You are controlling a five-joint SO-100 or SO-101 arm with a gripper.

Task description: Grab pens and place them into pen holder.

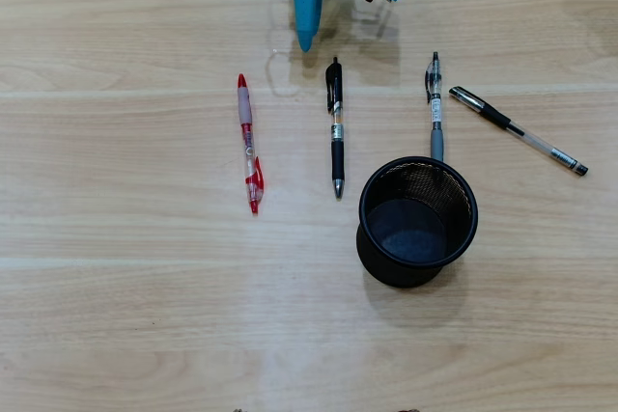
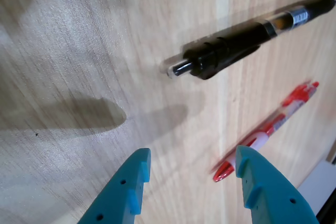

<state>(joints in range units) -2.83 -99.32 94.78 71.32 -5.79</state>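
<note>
In the overhead view, four pens lie in a row on the wooden table: a red and clear pen point(image 1: 249, 142), a black pen point(image 1: 335, 127), a grey pen point(image 1: 435, 108) and a black-capped clear pen point(image 1: 517, 129). The black mesh pen holder point(image 1: 363, 202) stands upright and empty; the grey pen's lower end meets its far rim. My blue gripper point(image 1: 309, 31) hovers at the top edge, above the black pen's end. In the wrist view the gripper point(image 2: 192, 155) is open with nothing between its fingers point(image 2: 134, 182). Beyond them lie the black pen point(image 2: 236, 40) and the red pen point(image 2: 268, 129).
Bare wooden tabletop point(image 1: 145, 287) stretches to the left of the pens and below them. A red wire shows at the arm's base along the top edge.
</note>
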